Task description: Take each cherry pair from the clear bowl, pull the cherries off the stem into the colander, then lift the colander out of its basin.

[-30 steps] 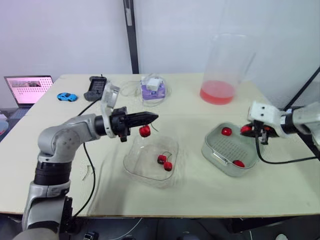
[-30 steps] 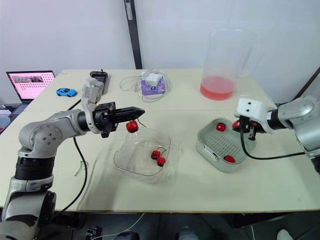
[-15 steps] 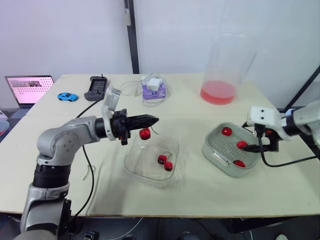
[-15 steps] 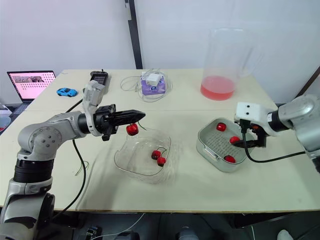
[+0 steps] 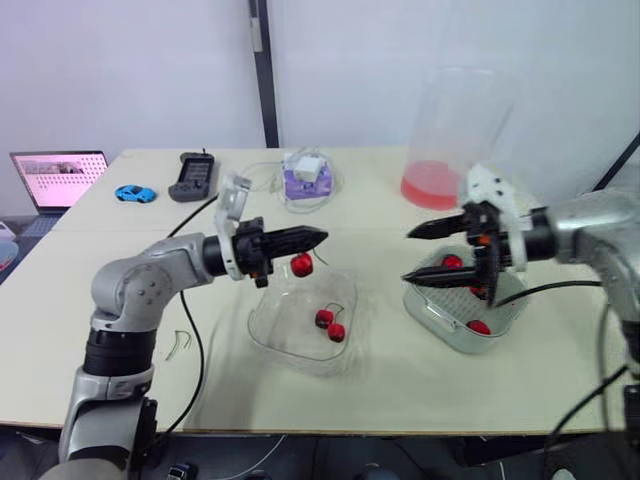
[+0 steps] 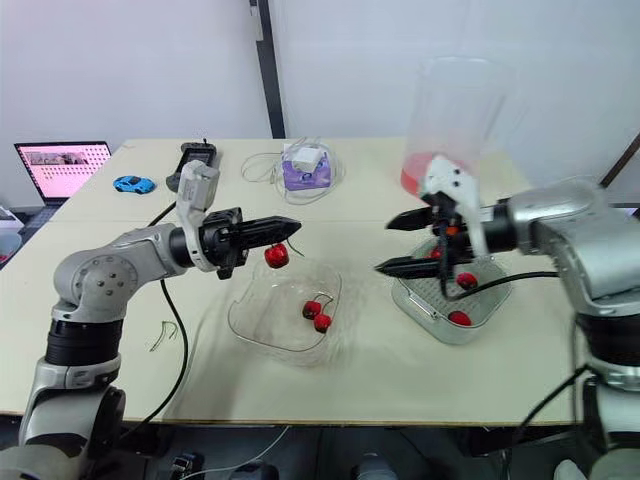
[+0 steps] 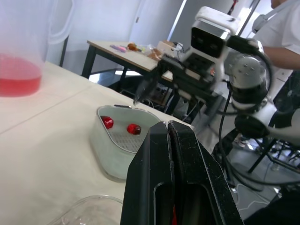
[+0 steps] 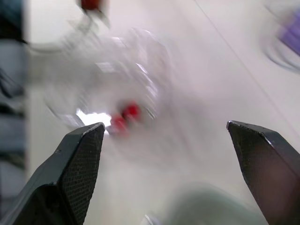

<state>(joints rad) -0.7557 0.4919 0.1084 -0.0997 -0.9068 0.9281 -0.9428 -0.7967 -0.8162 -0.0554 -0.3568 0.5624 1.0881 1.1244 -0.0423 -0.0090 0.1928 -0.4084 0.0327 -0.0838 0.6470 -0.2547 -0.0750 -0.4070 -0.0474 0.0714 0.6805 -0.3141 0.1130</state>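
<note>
The left claw [image 5: 306, 238] is pinched shut, and one cherry [image 5: 301, 264] hangs just under its tips, presumably by a stem too thin to make out, above the far rim of the clear bowl [image 5: 262, 318]. The right claw [image 5: 418, 255] is spread wide and empty. It hovers between the bowl and the colander [image 5: 452, 298] with its fingers pointing toward the hanging cherry. A few loose cherries [image 5: 478, 326] already lie in the colander, which sits inside its pale green basin [image 5: 424, 310]. One cherry pair [image 5: 330, 324] remains in the bowl. By my reading the task is partway done: the held cherry has to come off, the last pair has to be stripped, and the colander is not yet lifted out. All of this rests on a pale beige tabletop [image 5: 400, 385]. Farther back on it stand a clear pitcher [image 5: 447, 140] with red liquid, a purple box [image 5: 298, 183] with a white charger [image 5: 306, 166] and cables, a black controller [image 5: 190, 177] and a blue toy car [image 5: 133, 193]. A laptop [image 5: 57, 178] sits at the left. Behind is a white wall with a black post [image 5: 262, 70]. The left wrist view catches a person [image 7: 287, 35] in a white top and another cluttered table.
</note>
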